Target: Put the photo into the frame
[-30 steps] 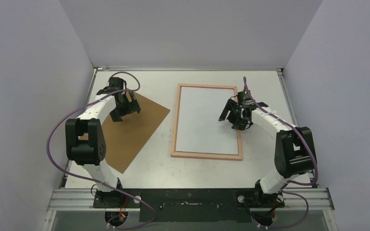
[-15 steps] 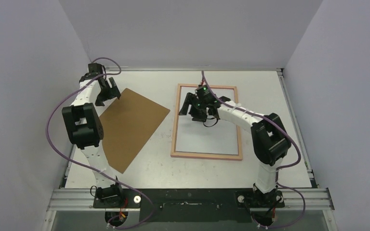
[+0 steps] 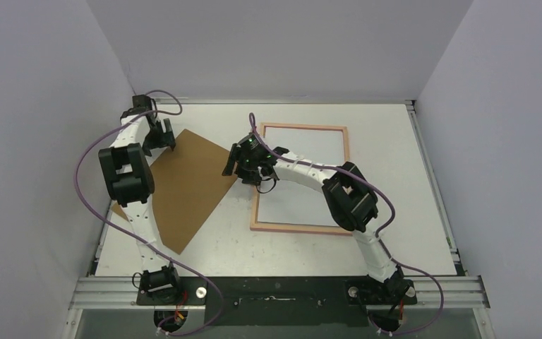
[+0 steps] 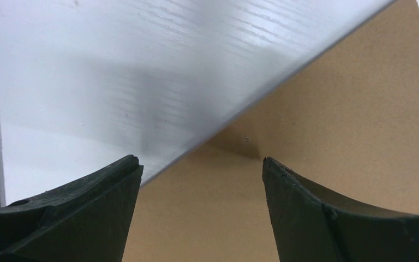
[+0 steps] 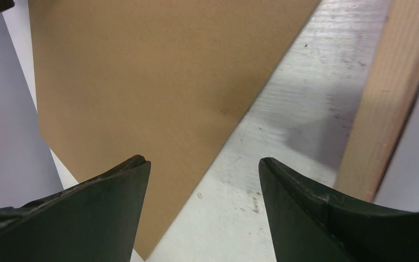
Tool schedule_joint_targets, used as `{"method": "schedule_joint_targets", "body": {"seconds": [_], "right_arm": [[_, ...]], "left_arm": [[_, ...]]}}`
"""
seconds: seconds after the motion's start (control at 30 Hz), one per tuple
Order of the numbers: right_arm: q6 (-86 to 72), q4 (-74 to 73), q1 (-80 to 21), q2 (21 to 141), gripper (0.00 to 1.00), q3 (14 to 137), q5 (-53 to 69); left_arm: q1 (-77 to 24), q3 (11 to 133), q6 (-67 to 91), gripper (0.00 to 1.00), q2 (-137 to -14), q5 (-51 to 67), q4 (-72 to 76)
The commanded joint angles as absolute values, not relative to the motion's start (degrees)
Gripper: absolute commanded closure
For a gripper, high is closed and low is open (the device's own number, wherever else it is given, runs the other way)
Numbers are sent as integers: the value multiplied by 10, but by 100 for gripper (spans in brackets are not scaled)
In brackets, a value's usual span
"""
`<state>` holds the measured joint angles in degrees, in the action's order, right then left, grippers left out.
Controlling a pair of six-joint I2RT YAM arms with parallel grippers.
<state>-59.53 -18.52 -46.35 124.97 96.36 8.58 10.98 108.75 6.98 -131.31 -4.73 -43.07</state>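
- Right gripper (image 3: 245, 167): fingers spread, nothing between them. It hangs over a bare strip of table (image 5: 283, 125), with the backing board (image 3: 183, 187) to its left and the frame (image 3: 302, 227) just to its right.
- Left gripper (image 3: 159, 138): also spread and empty, above the board's far corner.
- The frame lies back up and a pale sheet fills its opening. Cannot tell whether that sheet is the photo face down.
- Risk: coming down here, a right finger could catch the frame rail and shove it, shifting the sheet.
- Risk: the board lies flat and thin, so fingers may skate it along instead of lifting it.

White table (image 3: 409, 176): brown backing board (image 3: 190, 183) flat at left, frame (image 3: 303, 229) flat mid-table, narrow gap between.
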Motion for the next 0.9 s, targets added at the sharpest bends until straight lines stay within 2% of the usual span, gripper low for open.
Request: {"method": "schedule_joint_targets", "body": {"seconds": [0.0,0.2,0.53,0.73,0.87], "right_arm": [[-645,-235,-479,1284,26,1034,26],[-698,-312,-472,1343,27,1102,-19],[-791,-396,-491,1396,28,1197,28],[-814,-383,-489,1391,28,1177,30],[-826,-292,-488,1384,27,1134,65]], "left_arm": [[132,1118,100,24,-1326,-11,-467],[137,1073,123,28,-1310,36,-496],[163,1063,141,30,-1310,127,-513],[165,1074,128,31,-1326,173,-523],[168,1079,132,31,-1327,192,-523]]}}
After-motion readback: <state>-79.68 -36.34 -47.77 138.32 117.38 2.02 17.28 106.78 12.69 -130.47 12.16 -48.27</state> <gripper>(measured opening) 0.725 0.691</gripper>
